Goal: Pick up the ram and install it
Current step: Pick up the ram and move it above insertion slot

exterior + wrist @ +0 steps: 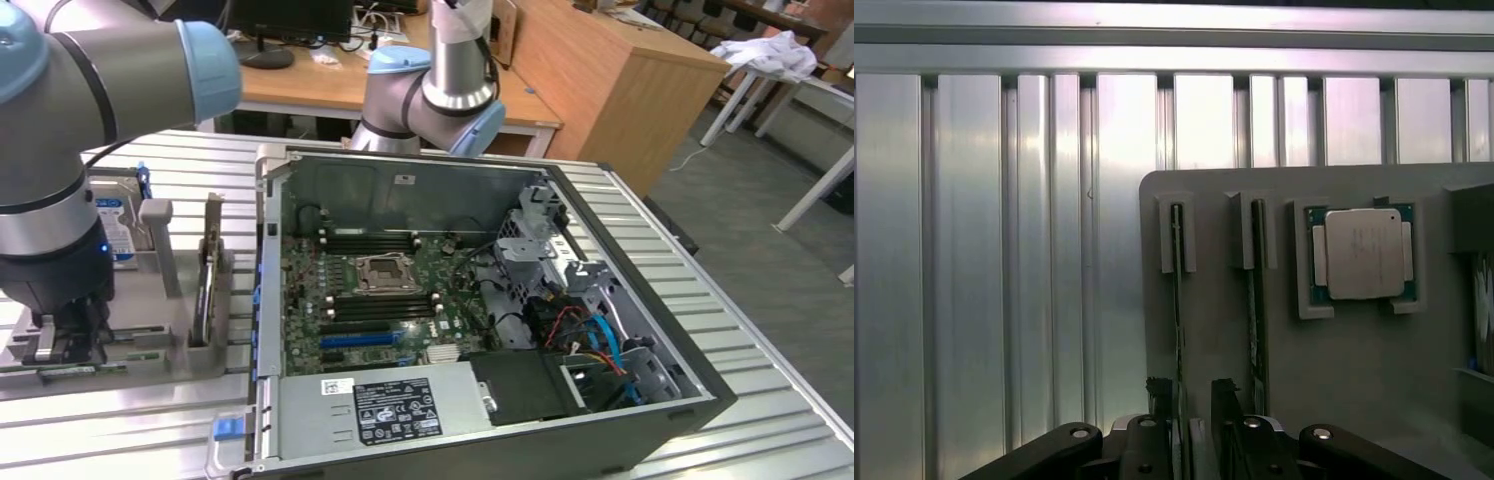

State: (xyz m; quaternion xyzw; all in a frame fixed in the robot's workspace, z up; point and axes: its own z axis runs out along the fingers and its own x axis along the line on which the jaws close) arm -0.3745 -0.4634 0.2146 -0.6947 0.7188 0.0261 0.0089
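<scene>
At the exterior view's left, the arm [54, 150] reaches down to a grey holder [147, 345] on the ribbed metal table [747, 330], with the gripper [67, 350] low over the holder's near end. In the wrist view the gripper [1192, 392] stands open. Its two dark fingers [1159, 395] are apart, one on each side of the ram [1177, 300], with a clear gap between them, and the frames do not show either pad touching it. The ram, a thin green stick seen edge-on, sits upright in its slot in the holder [1334, 380], closer to one finger than to the other. A second stick [1257, 300] stands in the neighbouring slot, outside the fingers, and beyond it a processor [1364, 253] lies flat in its own recess. Further towards the exterior view's right, the open computer case [400, 190] lies on the table, well apart from the gripper. Its motherboard [454, 262] shows a processor socket [383, 270] flanked by black memory slots [374, 240], a blue expansion slot [358, 340] nearer the camera, and a power supply [387, 405] at the near edge. Blue cables [601, 335] curl in the case's far right bay.
</scene>
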